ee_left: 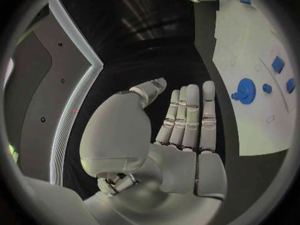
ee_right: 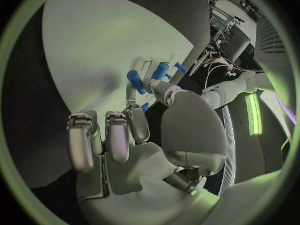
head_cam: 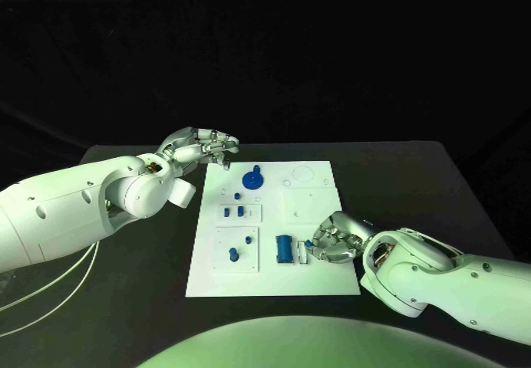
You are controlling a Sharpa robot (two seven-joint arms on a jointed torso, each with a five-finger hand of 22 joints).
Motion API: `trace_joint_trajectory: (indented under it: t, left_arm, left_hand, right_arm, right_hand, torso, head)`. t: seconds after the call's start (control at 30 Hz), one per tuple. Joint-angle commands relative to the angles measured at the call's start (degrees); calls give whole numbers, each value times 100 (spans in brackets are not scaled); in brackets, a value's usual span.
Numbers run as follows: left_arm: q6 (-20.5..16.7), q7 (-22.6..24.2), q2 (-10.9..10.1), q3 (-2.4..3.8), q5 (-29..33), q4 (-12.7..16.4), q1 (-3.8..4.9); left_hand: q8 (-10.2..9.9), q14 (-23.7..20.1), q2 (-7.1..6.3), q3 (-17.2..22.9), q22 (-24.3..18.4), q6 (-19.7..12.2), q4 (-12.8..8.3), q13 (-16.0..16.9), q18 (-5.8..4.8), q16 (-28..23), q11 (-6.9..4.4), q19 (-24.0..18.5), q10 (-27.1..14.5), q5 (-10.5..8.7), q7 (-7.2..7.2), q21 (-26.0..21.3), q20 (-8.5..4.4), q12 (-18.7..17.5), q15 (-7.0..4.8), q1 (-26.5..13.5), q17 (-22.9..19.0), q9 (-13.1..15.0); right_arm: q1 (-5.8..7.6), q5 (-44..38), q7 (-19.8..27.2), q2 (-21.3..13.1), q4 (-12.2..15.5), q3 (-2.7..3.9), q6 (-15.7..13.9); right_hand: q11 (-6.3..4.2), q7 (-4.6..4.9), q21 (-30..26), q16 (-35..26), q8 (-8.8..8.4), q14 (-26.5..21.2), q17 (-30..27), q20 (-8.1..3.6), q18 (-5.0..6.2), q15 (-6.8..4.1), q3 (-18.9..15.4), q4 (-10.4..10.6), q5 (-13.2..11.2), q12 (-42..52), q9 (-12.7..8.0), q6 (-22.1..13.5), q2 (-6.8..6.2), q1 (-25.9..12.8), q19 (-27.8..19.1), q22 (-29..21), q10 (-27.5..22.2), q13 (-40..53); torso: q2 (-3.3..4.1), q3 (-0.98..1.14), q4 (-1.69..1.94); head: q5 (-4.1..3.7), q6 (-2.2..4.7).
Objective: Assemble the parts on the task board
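We saw white task board (head_cam: 315, 280) lying mid-desk (head_cam: 443, 176), several small blue parts on it. Round blue gear-like part (head_cam: 253, 180) sat near far end; blue cylinder part (head_cam: 285, 248) stood near right hand (head_cam: 338, 239). Right hand rested over board's near right edge, fingers (ee_right: 139, 125) curled beside cylinder; grasp we could not tell. Left hand (head_cam: 202, 147) hovered off board's far left corner, fingers (ee_left: 190, 115) released, extended, holding nothing.
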Motion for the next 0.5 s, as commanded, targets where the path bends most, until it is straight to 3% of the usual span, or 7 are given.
trace_joint_trajectory:
  t: [0.03,0.27,0.5]
  left_arm:
    - [67,45,16,4,-6,14,3]
    - [67,45,15,4,-6,16,3]
    - [83,35,16,4,-7,14,3]
  left_hand:
    - [18,-13,38,-23,-6,-41,19,-6,60,-7,33,-12,-20,-37,9,-13,32,-29,34,-37,-7,0]
    - [18,-13,38,-23,-6,-41,19,-6,60,-7,33,-12,-20,-37,9,-13,32,-29,34,-37,-7,0]
    - [43,-21,43,-31,-10,-54,29,-21,62,5,34,-18,-22,-36,10,-17,36,-22,36,-27,-18,-3]
  right_arm:
    - [-16,318,63,64,-46,-1,6]
    - [-45,381,59,161,-205,-1,196]
    - [-66,319,45,232,-296,-2,230]
  right_hand:
    - [-2,-45,28,25,22,525,1183,-33,-68,-40,29,28,-51,37,88,12,0,-103,572,1490,38,452]
    - [-2,-48,24,20,31,523,1174,-31,-67,-39,-10,52,-279,67,96,43,-70,-417,570,1489,56,481]
    - [-5,-53,23,20,35,524,1175,-33,-66,-41,-29,48,-401,78,100,59,-85,-495,569,1489,62,492]
  torso:
    - [-2,1,-4]
    - [-2,-5,2]
    - [-4,-4,-1]
  head:
    - [6,0]
    - [19,0]
    - [8,0]
